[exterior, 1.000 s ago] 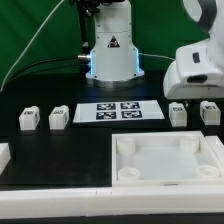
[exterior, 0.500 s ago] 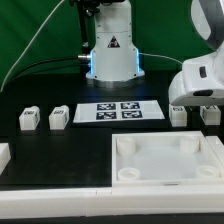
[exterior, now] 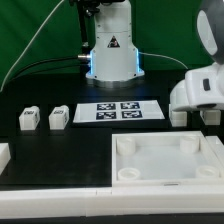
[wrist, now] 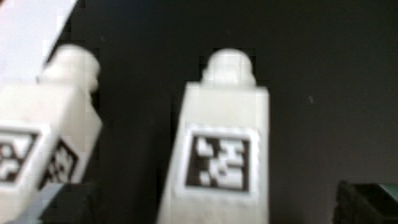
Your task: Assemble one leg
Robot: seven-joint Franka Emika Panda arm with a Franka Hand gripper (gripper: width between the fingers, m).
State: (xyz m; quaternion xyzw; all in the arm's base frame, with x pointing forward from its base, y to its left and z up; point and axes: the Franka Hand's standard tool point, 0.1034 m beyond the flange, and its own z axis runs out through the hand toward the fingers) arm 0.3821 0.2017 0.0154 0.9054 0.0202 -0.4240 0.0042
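White plastic leg (wrist: 222,130), blocky, with a rounded peg at one end and a black-and-white tag on its upper face. It lies flat on the black table (exterior: 90,140), close to the edge at the exterior view's right, directly under the gripper (exterior: 207,112). The gripper's dark fingers (wrist: 374,200) stand apart, one on each side of the leg and clear of it, holding nothing. Neighbouring leg (exterior: 177,117): same form, parallel and just beside the first, separated by a narrow gap. Two further legs (exterior: 29,120) (exterior: 58,117): side by side toward the edge at the exterior view's left. Marker board (exterior: 120,110): flat at mid-table, between the two pairs. Tray (exterior: 165,142): large, square, with corner sockets, at the front corner on the exterior view's right. Robot base (exterior: 112,50): at the back edge.
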